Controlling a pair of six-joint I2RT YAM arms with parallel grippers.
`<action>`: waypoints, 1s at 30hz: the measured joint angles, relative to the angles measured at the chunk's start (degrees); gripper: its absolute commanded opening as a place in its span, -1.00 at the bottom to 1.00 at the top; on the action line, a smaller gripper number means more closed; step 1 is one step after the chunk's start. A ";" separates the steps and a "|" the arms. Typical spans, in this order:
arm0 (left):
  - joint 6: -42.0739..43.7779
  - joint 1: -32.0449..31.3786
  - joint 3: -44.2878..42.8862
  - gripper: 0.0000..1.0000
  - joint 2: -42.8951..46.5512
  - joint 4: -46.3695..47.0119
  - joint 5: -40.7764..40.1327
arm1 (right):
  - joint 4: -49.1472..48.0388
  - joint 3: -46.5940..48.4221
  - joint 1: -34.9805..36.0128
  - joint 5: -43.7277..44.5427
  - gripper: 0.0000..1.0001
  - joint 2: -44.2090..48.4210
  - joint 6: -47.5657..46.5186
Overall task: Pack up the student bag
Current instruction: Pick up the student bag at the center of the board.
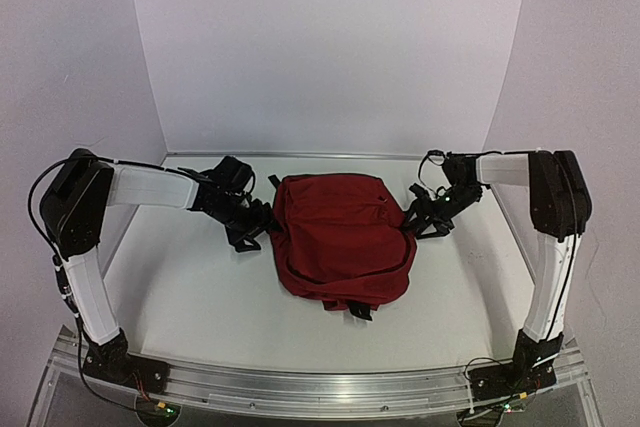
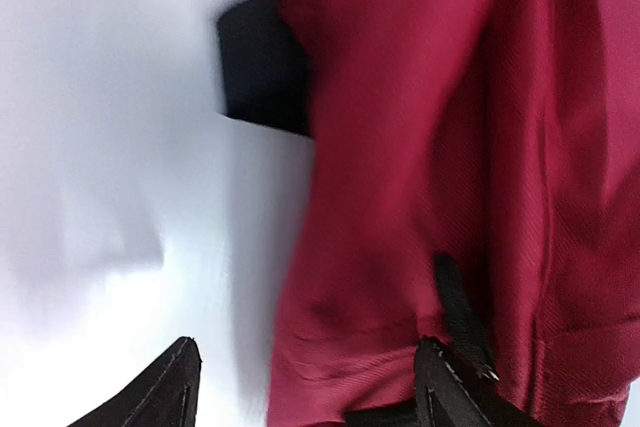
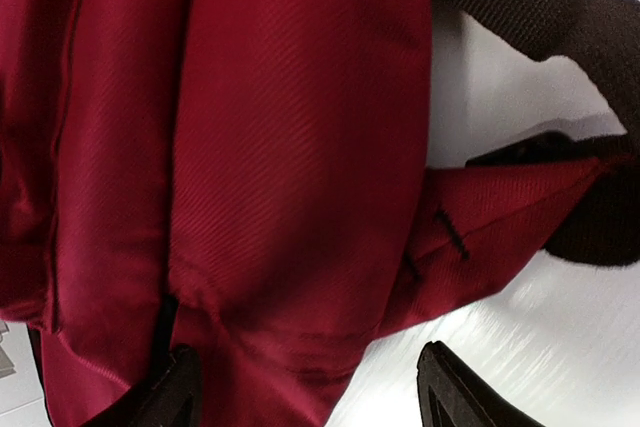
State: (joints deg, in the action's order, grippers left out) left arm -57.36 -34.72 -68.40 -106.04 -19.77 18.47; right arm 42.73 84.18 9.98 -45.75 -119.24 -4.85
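Observation:
The student bag (image 1: 340, 237), a dark red fabric backpack, lies flat in the middle of the white table. My left gripper (image 1: 262, 219) is at its left edge and my right gripper (image 1: 415, 219) at its right edge. In the left wrist view the left gripper (image 2: 312, 387) stands open; red fabric (image 2: 420, 177) fills part of the gap and the right finger (image 2: 445, 387) lies over the bag. In the right wrist view the right gripper (image 3: 310, 382) is open too, with the bag's edge (image 3: 290, 197) between its fingers, unpinched.
Black straps stick out of the bag at its near end (image 1: 358, 309), its left side (image 2: 262, 67) and its right side (image 3: 540, 7). White walls enclose the table (image 1: 200, 287) on three sides. An aluminium rail (image 1: 320, 387) runs along the front.

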 measured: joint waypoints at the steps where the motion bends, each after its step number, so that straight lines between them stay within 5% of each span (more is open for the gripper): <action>1: -0.18 0.42 0.46 0.44 0.15 0.20 -0.24 | -0.54 0.02 0.00 -0.21 0.49 -0.66 0.11; 5: -1.19 1.66 1.04 0.40 -0.96 1.82 -0.31 | -2.33 0.06 -0.05 -2.34 0.51 -3.61 0.73; 8: -1.47 1.61 0.24 0.17 -4.05 3.99 0.38 | -3.25 0.04 -0.33 -5.06 0.24 -4.32 1.58; 13: -1.07 1.14 -4.27 -0.71 -8.93 5.16 2.66 | -4.45 -0.13 -0.28 -9.12 -1.00 -4.57 3.34; 16: 0.02 0.38 -6.34 -0.99 -8.94 4.75 2.88 | -4.96 -0.13 -0.28 -11.79 -1.00 -4.38 5.16; 30: 6.27 -1.94 -15.67 -0.99 5.66 -10.43 -0.70 | 0.31 9.72 0.67 -13.97 -1.00 11.91 17.09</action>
State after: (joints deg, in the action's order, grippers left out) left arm -51.09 -36.67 -84.06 -100.38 -30.20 17.77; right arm 43.04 93.90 10.65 -59.72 -107.33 12.24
